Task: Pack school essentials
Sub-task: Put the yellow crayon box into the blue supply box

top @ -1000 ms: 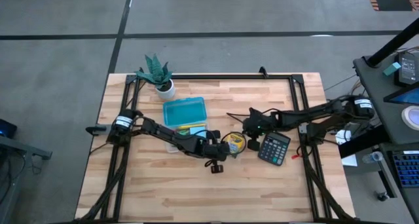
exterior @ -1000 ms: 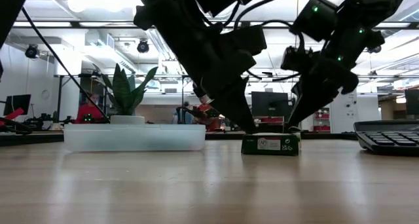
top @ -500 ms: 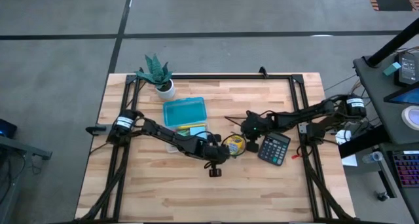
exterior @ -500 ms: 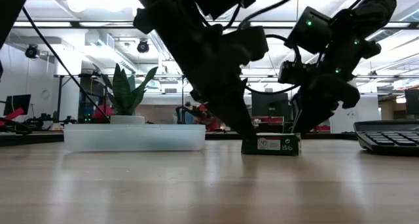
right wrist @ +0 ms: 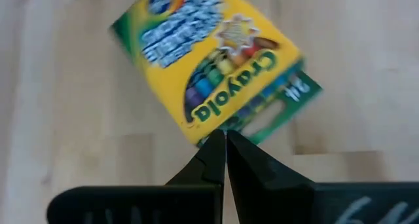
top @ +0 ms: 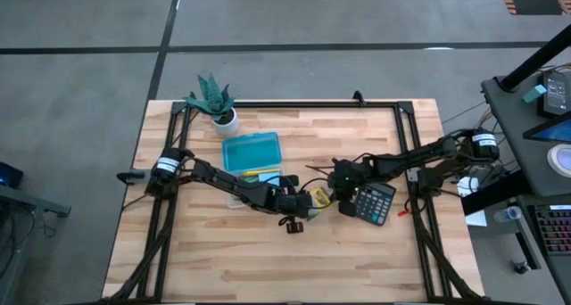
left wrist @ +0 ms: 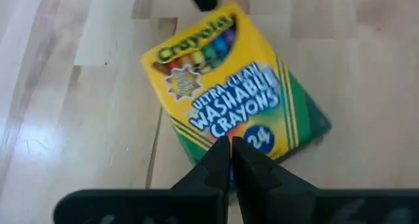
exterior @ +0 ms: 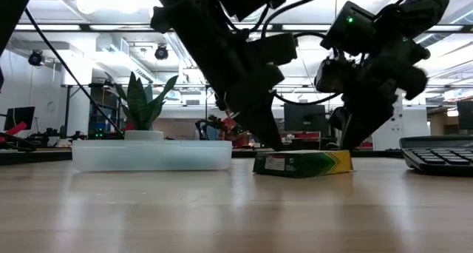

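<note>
Crayon box (left wrist: 232, 96) lies flat on the desk (top: 357, 251); we note left hand (left wrist: 230, 149) and right hand (right wrist: 224, 142) both pinched closed, tips at opposite edges.

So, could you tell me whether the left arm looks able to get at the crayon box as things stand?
Probably yes. The left gripper is right at the crayon box, its shut fingertips at one edge. The box lies flat on the table with nothing over it; the right gripper sits at the opposite edge.
</note>
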Robot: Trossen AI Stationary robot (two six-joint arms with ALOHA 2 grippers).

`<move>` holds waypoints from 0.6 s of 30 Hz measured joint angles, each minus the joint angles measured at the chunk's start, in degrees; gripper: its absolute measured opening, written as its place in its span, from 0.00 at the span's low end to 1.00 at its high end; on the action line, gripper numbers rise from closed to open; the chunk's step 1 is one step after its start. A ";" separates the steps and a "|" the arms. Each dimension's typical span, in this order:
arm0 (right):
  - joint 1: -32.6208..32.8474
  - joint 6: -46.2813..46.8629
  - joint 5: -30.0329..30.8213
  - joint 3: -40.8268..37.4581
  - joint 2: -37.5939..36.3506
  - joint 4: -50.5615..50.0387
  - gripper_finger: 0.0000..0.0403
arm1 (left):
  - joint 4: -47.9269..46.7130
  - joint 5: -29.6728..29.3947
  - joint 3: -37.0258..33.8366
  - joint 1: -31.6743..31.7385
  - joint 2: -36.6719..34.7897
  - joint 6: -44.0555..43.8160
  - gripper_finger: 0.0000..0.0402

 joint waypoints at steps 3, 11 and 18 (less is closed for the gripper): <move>1.46 -0.05 -1.06 0.00 -0.03 -0.23 0.02 | 0.04 0.09 0.34 -0.54 -1.05 0.05 0.00; 1.80 -1.50 4.72 -0.03 -6.28 -6.70 0.02 | 7.72 0.46 1.95 -1.56 -2.07 0.02 0.00; 1.96 -4.21 14.66 -0.27 -19.26 -6.77 0.02 | 13.72 0.23 2.16 -2.19 -1.86 -2.55 0.00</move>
